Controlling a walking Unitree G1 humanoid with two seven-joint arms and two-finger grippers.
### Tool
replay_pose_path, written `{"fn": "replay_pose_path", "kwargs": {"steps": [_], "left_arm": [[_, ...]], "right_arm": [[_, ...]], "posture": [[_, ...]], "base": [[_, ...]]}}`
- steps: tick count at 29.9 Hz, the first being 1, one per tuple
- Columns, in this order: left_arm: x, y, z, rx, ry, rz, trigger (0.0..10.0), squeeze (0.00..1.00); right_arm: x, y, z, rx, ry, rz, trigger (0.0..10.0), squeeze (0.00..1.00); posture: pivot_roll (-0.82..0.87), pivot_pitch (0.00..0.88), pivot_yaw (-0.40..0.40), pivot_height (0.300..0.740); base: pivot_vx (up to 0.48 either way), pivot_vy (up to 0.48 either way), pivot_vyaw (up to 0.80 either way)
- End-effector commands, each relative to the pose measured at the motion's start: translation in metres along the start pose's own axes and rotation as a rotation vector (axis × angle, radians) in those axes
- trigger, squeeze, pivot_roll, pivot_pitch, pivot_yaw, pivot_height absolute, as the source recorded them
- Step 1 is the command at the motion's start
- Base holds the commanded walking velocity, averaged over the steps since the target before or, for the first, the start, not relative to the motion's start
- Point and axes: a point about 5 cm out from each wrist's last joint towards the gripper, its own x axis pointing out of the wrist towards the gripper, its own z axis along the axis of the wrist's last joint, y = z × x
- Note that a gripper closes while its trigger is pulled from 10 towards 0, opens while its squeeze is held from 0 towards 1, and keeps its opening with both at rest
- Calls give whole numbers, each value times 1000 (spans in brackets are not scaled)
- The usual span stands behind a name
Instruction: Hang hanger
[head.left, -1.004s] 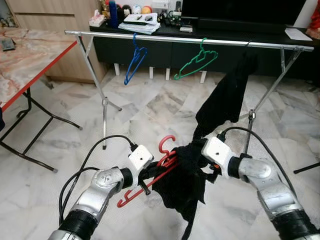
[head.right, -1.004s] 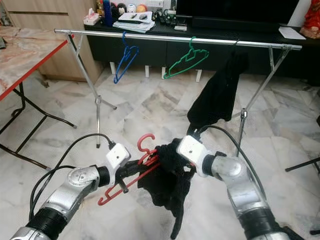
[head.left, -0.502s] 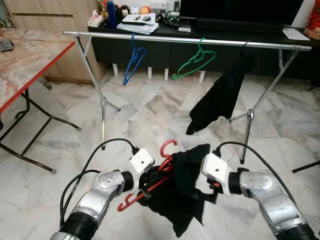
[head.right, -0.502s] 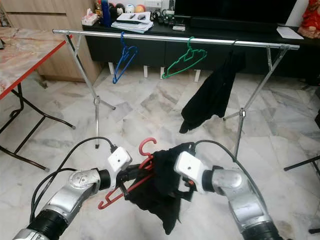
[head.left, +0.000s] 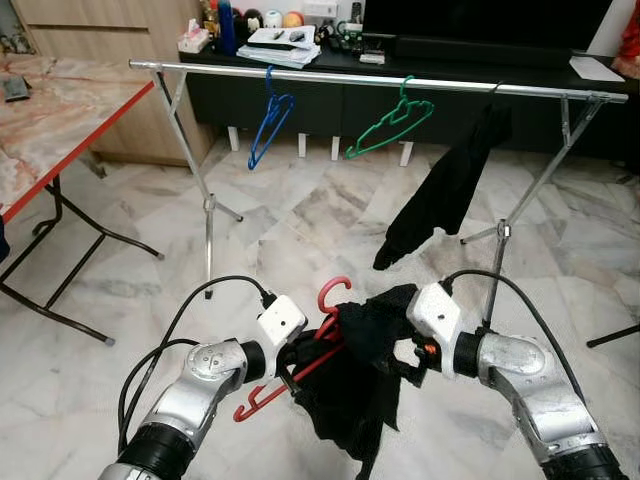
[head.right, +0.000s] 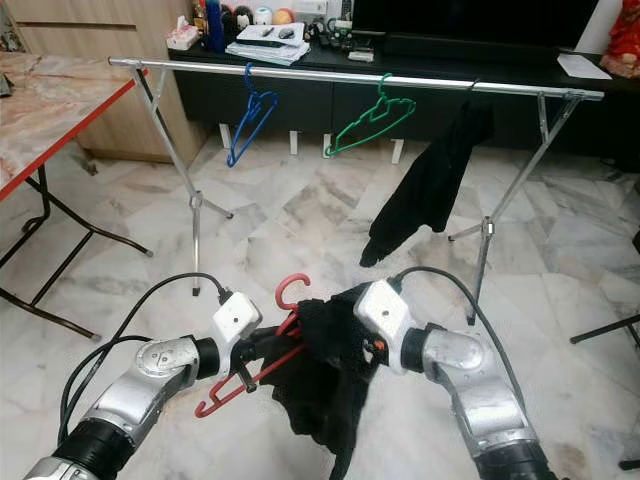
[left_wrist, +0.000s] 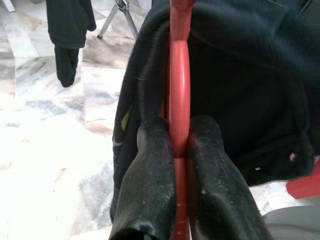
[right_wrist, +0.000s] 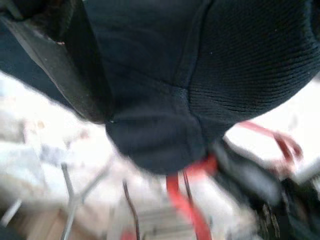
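1. My left pincer (left_wrist: 172, 150) is closed tight on the red hanger (head.left: 322, 343), both fingers (left_wrist: 150, 170) pinching its bar; it is held low in front of me, well short of the rail (head.left: 380, 80).
2. My right pincer (head.left: 405, 350) is buried in the black garment (head.left: 355, 400) draped on the hanger; can't tell how far it is open or what it grips.
3. Hanger: light, stiff plastic, probably slick, so hold the bar near the neck as now and keep the hook (head.left: 335, 290) free.
4. Garment: soft, floppy, hangs off one side, likely to slide or tip the hanger; right side should steady the cloth, not pull.
5. Rail already carries a blue hanger (head.left: 268, 125), a green hanger (head.left: 392, 122) and another dark garment (head.left: 450, 185); the gap between blue and green looks usable.
6. Hidden: most of the hanger's far arm under cloth, one right fingertip; right wrist view blurred, showing dark fabric, the other right finger, my left pincer, the rack's legs and a red streak.
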Motion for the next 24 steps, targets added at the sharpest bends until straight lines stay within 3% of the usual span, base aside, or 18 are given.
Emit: {"fn": "replay_pose_path", "kwargs": {"steps": [1,5,9,12,14,15,18,20,24], "left_arm": [[-1,3,5,9,-21,13,10000,0],[-1,3,5,8,-21,11,10000,0],[-1,2,5,6,-21,10,10000,0],[-1,2,4,5,-19,8,10000,0],[-1,2,4,5,-19,9,10000,0],[-1,2,4,4,-19,9,10000,0],[-1,2,4,4,-19,9,10000,0],[-1,1,4,4,-20,7,10000,0],[-1,1,4,5,-20,7,10000,0]], "right_arm": [[0,6,-9,-26,63,52,10000,1000],[-2,8,-2,21,-6,85,10000,1000],[-3,6,13,88,-156,81,10000,1000],[-5,-1,28,185,-318,20,10000,1000],[-3,-12,28,251,-339,-104,10000,996],[-1,-13,22,267,-294,-146,10000,0],[3,-11,11,289,-225,-184,10000,0],[5,0,8,369,-273,-141,10000,0],[4,14,5,360,-272,-70,10000,0]], "posture": [[-86,134,-10,740],[-85,135,-11,740],[-87,135,-11,740],[-86,137,-12,740],[-86,137,-14,740],[-88,136,-14,740],[-87,135,-13,740],[-87,135,-13,740],[-87,135,-12,740]], "base": [[0,0,0],[0,0,0],[0,0,0],[0,0,0],[0,0,0],[0,0,0],[0,0,0],[0,0,0],[0,0,0]]}}
